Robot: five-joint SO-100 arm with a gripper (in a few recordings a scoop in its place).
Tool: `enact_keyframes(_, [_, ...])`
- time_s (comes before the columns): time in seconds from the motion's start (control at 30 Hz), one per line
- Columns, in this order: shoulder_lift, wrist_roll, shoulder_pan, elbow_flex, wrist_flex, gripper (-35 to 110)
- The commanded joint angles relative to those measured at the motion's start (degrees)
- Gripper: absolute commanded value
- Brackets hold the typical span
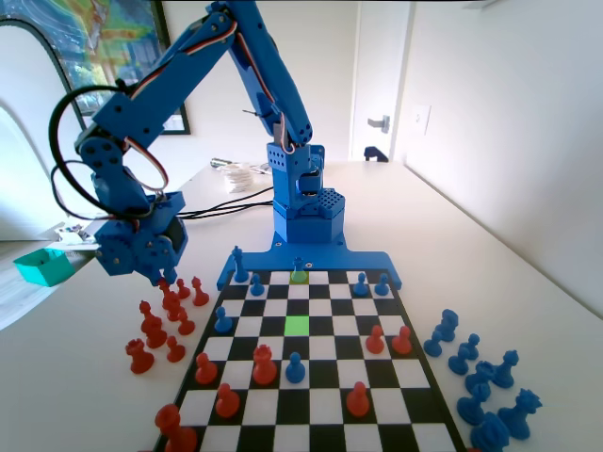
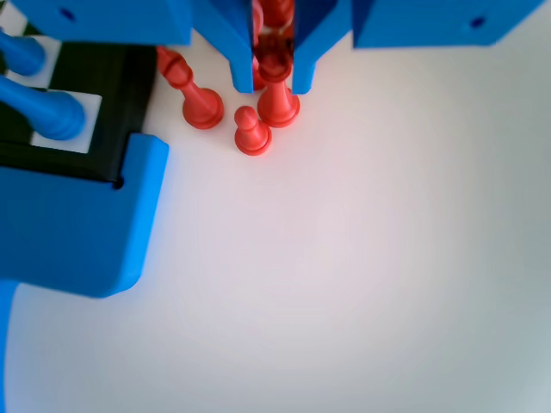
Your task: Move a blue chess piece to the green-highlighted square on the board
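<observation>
The claw (image 2: 274, 82) hangs from the top edge over the white worktop (image 2: 370, 258), its two blue jaws set a little apart. A red piece (image 2: 277, 90) stands between the jaw tips, its head in the gap; whether the jaws touch it cannot be told. Just beside it stands a smaller red pawn (image 2: 252, 132), and to the left a third red piece (image 2: 195, 93) leans in the picture. At the left edge a corner of the board (image 2: 103, 82) shows, with two blue pieces (image 2: 43, 110) on it.
</observation>
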Motion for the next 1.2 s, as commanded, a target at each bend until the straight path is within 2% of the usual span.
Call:
enact_keyframes(0.0, [5.98,-1.85,0.97,-4.57,3.52,12])
enact_keyframes(0.37, [9.49,-4.04,-0.18,-19.42,23.55,13])
enact_keyframes(0.57, [16.61,-0.44,-3.52,-21.97,33.4,13])
enact_keyframes(0.73, [26.81,5.63,-10.63,-13.97,33.84,11])
enact_keyframes(0.97, [34.63,9.14,-25.75,-2.02,31.82,11])
enact_keyframes(1.17, [37.71,12.13,-35.86,8.88,23.82,11])
